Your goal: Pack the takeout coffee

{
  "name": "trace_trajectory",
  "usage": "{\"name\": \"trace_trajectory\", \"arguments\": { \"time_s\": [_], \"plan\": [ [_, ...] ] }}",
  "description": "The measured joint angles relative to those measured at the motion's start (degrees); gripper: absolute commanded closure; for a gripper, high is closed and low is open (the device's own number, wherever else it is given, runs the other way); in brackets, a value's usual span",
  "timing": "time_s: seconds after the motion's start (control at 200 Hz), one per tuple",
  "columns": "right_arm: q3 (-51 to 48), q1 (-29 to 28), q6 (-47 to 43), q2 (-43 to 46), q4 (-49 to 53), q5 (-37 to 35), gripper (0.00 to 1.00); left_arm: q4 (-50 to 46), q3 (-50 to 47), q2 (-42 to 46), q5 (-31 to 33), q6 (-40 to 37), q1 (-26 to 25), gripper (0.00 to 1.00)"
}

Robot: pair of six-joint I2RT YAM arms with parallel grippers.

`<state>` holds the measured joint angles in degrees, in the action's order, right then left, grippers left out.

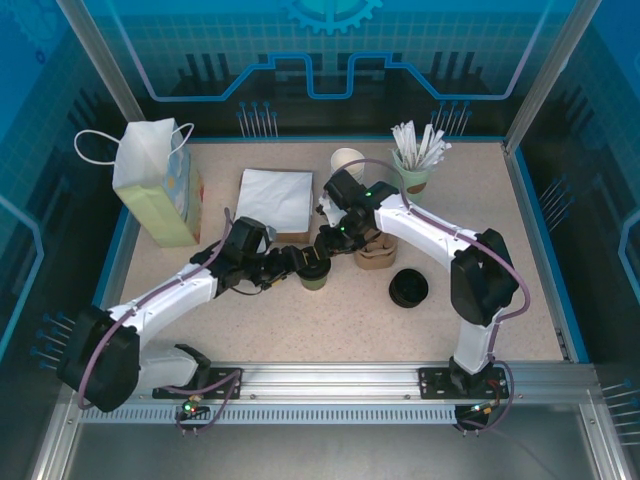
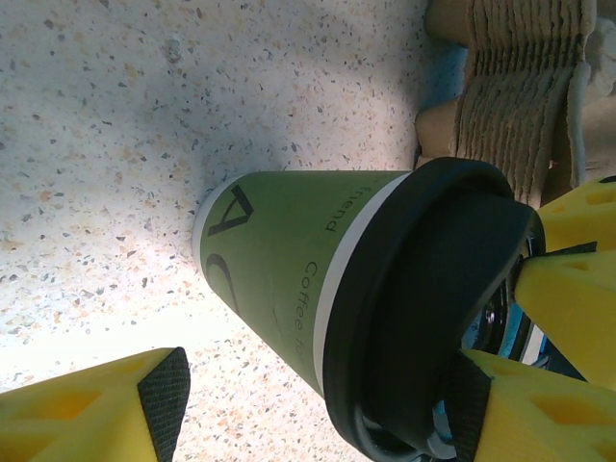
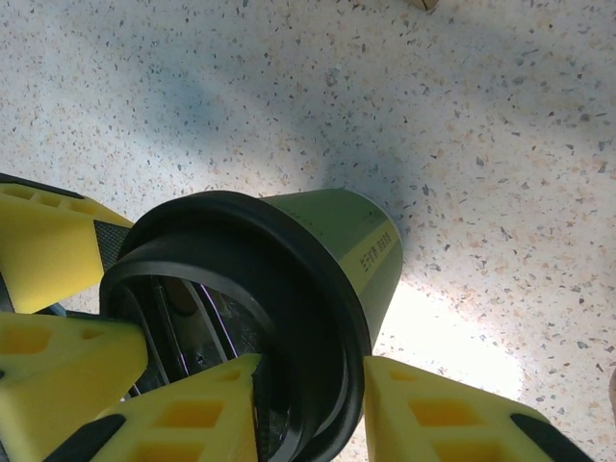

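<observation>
takeout coffee point(image 1: 315, 277) upright mid-table, 9 o'clock of carrier point(image 1: 376, 253) | left gripper point(image 2: 322, 404) wide, straddling cup from 9 o'clock; right gripper point(image 3: 308, 414) narrow, pinching black lid point(image 3: 241, 279) from 1 o'clock

Speckled table point(image 1: 514, 234): coffee cup point(image 1: 316, 281), bag point(image 1: 155, 190), napkins point(image 1: 275, 198)
</observation>
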<state>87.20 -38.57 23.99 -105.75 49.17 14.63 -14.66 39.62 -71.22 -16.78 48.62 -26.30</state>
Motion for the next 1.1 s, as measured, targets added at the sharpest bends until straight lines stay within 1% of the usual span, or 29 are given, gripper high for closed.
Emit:
{"name": "trace_trajectory", "arguments": {
  "time_s": [0.375, 0.545, 0.645, 0.76, 0.85, 0.926, 0.966, 1.096],
  "plan": [
    [-0.2, 0.0, 0.0, 0.24, -0.22, 0.22, 0.69, 2.89, -1.84, 0.79, -0.09, 1.01, -0.11, 0.33],
    [0.31, 0.0, 0.0, 0.24, 0.07, 0.22, 0.64, 3.23, -1.9, 0.79, -0.31, 1.03, -0.11, 0.32],
    [0.79, 0.22, -0.02, 0.24, 0.96, 0.2, 0.6, 2.49, -1.36, 0.79, -0.24, 1.01, -0.11, 0.26],
    [2.05, 0.74, -0.02, 0.22, 2.36, 0.48, 0.56, -1.51, 0.57, 0.55, 0.24, 0.9, -0.11, 0.16],
    [3.06, 1.18, 0.07, 0.22, 2.38, 1.09, 0.46, -4.61, 2.16, 0.11, 0.46, 0.42, -0.11, 0.09],
    [3.06, 1.64, -0.07, 0.26, 2.1, 2.32, 0.41, -6.47, 3.43, 0.0, 0.46, 0.44, -0.11, 0.03],
    [2.51, 1.88, 0.11, 0.48, 1.46, 3.19, 0.39, -7.15, 4.17, 0.02, 0.46, 0.28, -0.11, 0.01],
    [-1.09, 2.36, 0.66, 2.36, -0.24, 5.42, 0.36, -8.7, 6.29, 0.5, 0.5, -0.55, 0.24, 0.01]
  ]
}}
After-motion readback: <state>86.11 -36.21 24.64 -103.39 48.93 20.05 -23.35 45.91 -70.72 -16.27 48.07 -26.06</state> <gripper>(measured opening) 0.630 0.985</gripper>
